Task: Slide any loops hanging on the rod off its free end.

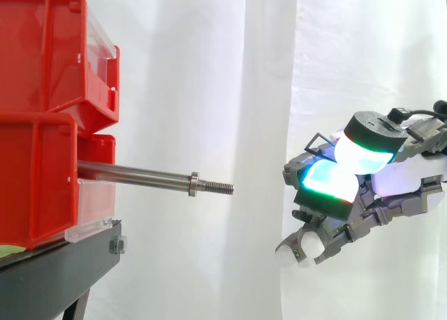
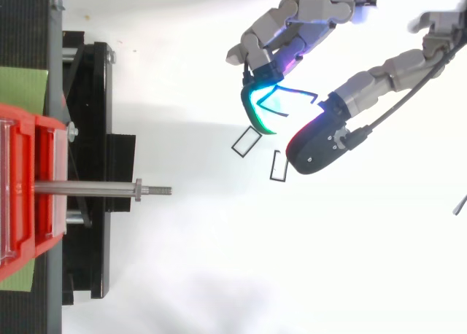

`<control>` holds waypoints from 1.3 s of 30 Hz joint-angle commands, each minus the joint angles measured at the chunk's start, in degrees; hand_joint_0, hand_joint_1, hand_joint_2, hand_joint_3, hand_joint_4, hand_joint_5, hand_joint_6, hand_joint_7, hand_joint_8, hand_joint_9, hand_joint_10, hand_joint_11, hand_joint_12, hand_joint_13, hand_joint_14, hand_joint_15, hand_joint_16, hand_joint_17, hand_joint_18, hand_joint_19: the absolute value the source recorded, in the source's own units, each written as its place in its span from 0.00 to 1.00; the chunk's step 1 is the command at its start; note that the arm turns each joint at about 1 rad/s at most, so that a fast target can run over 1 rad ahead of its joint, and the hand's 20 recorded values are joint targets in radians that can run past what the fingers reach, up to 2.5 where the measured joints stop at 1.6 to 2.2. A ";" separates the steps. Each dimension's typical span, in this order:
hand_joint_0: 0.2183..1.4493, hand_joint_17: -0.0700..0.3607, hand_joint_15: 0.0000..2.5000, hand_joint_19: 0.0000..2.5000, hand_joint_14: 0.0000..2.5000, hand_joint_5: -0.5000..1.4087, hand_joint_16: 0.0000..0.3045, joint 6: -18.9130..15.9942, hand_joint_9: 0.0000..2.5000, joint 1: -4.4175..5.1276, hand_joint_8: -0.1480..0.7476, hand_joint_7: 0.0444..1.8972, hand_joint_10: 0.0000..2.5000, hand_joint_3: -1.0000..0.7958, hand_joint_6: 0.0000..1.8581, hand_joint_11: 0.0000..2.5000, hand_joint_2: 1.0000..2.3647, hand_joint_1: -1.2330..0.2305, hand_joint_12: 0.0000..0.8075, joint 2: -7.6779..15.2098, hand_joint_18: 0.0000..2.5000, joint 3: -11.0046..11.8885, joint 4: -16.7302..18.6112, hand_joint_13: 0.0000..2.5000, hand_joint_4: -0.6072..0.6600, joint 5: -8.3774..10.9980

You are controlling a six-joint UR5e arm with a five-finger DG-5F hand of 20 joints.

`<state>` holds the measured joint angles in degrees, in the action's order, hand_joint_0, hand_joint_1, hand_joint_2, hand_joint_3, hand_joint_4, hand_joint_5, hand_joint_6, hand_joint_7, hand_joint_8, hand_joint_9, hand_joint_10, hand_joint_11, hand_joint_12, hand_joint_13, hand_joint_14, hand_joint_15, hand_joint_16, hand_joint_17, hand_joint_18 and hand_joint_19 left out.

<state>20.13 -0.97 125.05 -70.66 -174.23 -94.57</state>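
The hand (image 1: 394, 187), fingers curled, pinches a thin black loop (image 2: 242, 138) between its glowing pads, well apart from the bare rod (image 1: 140, 175) jutting from stacked red bins (image 1: 42, 54), whose contents are hidden.

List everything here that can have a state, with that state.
rod: bare, no loop on it.
loop by the hand: off the rod; held.
loop nearest the rod: off it, apart from the hand.
third loop: off the rod, below the hand.
hand: clear of the rod, beyond its free end.
red bins: stacked on the stand.
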 commanded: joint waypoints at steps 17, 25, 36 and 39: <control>0.35 0.38 0.00 0.00 0.00 0.14 0.14 0.00 0.29 0.00 0.45 0.69 0.00 0.36 0.44 0.07 0.01 0.37 0.34 0.02 0.08 0.00 -0.06 0.14 0.53 0.00; 0.35 0.38 0.00 0.00 0.00 0.14 0.14 0.00 0.28 0.00 0.46 0.69 0.00 0.36 0.44 0.05 0.01 0.37 0.33 0.02 0.07 0.00 0.03 0.13 0.53 0.00; 0.35 0.37 0.00 0.00 0.00 0.14 0.13 0.00 0.28 0.00 0.47 0.71 0.00 0.37 0.44 0.04 0.01 0.38 0.33 -0.07 0.06 0.00 0.03 0.13 0.54 0.00; 0.35 0.37 0.00 0.00 0.00 0.14 0.13 0.00 0.28 0.00 0.48 0.69 0.00 0.37 0.44 0.05 0.01 0.38 0.33 0.02 0.06 0.00 -0.06 0.13 0.53 0.00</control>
<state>20.13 -0.97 125.07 -70.66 -174.27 -94.57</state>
